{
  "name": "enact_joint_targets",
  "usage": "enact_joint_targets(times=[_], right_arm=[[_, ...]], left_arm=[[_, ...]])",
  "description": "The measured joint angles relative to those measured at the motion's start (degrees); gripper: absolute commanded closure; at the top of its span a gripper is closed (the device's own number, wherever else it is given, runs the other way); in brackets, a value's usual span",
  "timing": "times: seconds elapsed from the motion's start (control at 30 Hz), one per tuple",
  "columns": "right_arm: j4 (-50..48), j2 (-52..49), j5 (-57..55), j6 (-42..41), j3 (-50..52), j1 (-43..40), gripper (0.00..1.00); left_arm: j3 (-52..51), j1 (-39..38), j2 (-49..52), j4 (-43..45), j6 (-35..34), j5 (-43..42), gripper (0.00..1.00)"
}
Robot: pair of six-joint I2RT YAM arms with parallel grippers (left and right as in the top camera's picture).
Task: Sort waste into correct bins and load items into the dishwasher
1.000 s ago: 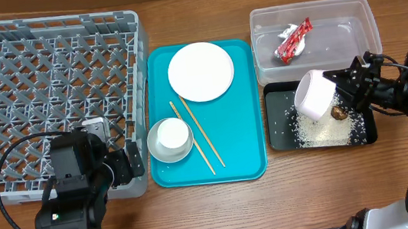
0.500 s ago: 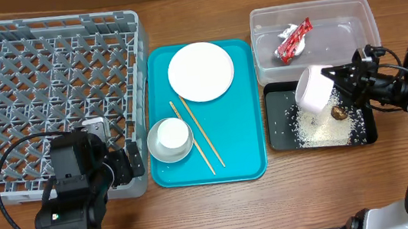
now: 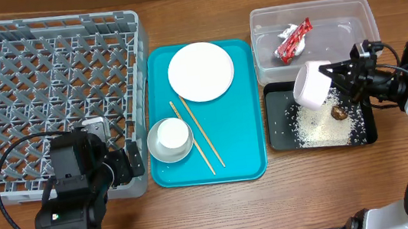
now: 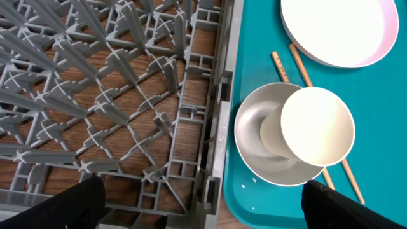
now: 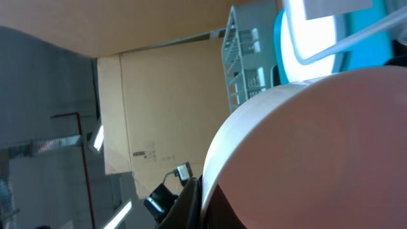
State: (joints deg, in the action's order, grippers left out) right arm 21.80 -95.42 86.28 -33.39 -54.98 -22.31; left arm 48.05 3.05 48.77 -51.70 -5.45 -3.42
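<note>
Right hand (image 3: 331,81): clamped on the rim of the small pinkish-white bowl (image 3: 309,85). We see the bowl lifted and tipped on its side, above the middle of the black tray's far edge. The right wrist view is mostly filled by the bowl's curved inside, with one dark finger (image 5: 189,202) against it.

Left hand (image 4: 202,194): fingers wide apart, holding nothing. It hangs over the near right edge of the dish rack (image 3: 47,86), where the rack meets the teal tray (image 3: 245,137).

Edges and room:
- The held bowl sits just beside the near wall of the clear tub (image 3: 258,47). The snack wrapper (image 3: 293,40) lies inside the tub.
- Rice grains (image 3: 315,126) are spread over the black tray's floor, and the brown lump (image 3: 338,112) lies among them, below the right hand.
- A narrow strip of bare desk (image 3: 200,215) separates the teal tray from the tub and the black tray. We note wider open wood along the near side.
- On the teal tray, the white plate (image 3: 200,71) is at the far end. The grey bowl (image 4: 254,143) is at the near left with the white cup (image 4: 317,130) standing in it.
- Two chopsticks (image 3: 205,141) lie slanted, and one passes under the grey bowl's rim.

Pose: the right arm reaches in from the right edge, its wrist rolled. The left arm is low by the rack's near corner.
</note>
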Motion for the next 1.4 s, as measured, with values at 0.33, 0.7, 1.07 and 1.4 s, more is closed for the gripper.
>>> enact_joint_targets(times=[0.33, 0.7, 1.07, 1.4], right_arm=[[5.8, 0.0, -10.4, -1.1, 0.0, 4.2, 0.96], [29.3, 0.0, -35.3, 11.3, -16.2, 23.3, 0.96], [19.7, -0.9, -70.9, 21.9, -21.9, 52.8, 0.96], [15.2, -13.6, -80.3, 24.4, -21.9, 61.7, 0.96]], left_arm=[[0.0, 0.0, 0.0, 0.6, 0.0, 0.0, 0.0], [0.0, 0.0, 0.0, 0.9, 0.0, 0.0, 0.0], [0.0, 0.0, 0.0, 0.9, 0.0, 0.0, 0.0], [0.0, 0.0, 0.0, 0.9, 0.0, 0.0, 0.0]])
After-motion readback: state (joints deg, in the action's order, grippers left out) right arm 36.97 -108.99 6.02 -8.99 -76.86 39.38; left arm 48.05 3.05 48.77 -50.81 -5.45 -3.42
